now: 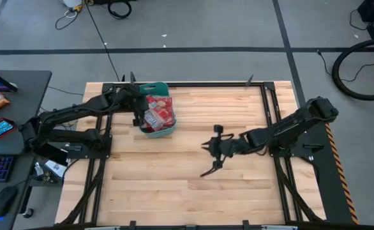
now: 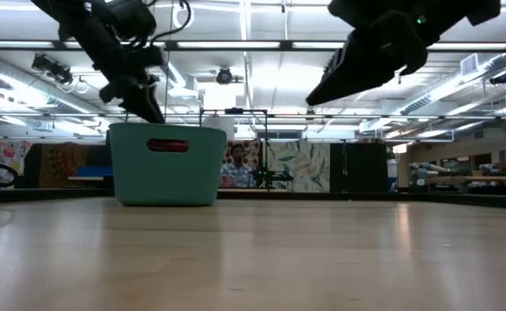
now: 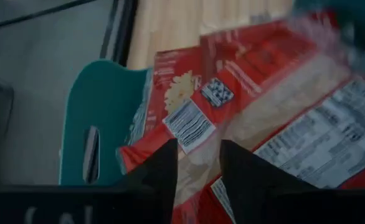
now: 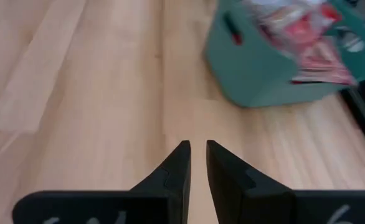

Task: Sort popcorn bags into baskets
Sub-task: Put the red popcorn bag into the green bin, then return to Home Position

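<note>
**Bags in tub, both grippers empty**

Your wooden table carries one teal tub near its far edge, left of centre. The red popcorn bags lie heaped inside it. Your left gripper hovers over that heap — fingers slightly parted, holding nothing. Your right gripper hangs mid-table, well apart from the tub, fingers narrowly apart, empty.

We see grey floor, a dark desk, ceiling lights and patterned wall panels.
</note>
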You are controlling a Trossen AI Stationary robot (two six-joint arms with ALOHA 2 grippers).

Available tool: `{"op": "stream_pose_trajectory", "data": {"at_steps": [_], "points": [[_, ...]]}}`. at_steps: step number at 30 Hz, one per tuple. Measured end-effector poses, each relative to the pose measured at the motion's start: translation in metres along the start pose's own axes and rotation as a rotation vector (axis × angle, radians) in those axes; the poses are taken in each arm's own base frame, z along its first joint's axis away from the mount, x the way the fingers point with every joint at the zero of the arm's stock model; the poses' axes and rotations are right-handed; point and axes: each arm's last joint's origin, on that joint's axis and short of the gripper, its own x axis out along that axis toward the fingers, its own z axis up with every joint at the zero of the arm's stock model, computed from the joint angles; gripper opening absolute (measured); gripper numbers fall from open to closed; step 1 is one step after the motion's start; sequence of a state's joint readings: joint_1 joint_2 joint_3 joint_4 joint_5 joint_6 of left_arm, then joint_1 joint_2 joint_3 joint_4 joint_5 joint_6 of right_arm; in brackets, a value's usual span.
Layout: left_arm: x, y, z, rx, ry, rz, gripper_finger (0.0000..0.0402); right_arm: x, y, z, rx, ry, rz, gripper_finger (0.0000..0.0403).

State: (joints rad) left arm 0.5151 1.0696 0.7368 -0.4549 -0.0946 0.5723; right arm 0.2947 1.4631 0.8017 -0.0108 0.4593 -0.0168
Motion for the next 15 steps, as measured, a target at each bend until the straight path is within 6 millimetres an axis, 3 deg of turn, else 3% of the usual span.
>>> {"op": "stream_pose_trajectory", "data": {"at_steps": [8, 15], "points": [[-0.042, 0.001, 0.016, -0.271, -0.29, 0.051, 0.0117, -0.022, -0.039, -0.042, 0.199, -0.169, -0.077, 0.0052], [-0.073, -0.016, 0.034, -0.327, -0.529, -0.019, 0.0099, -0.045, -0.06, -0.073, 0.333, -0.335, -0.076, 0.0052]]}}
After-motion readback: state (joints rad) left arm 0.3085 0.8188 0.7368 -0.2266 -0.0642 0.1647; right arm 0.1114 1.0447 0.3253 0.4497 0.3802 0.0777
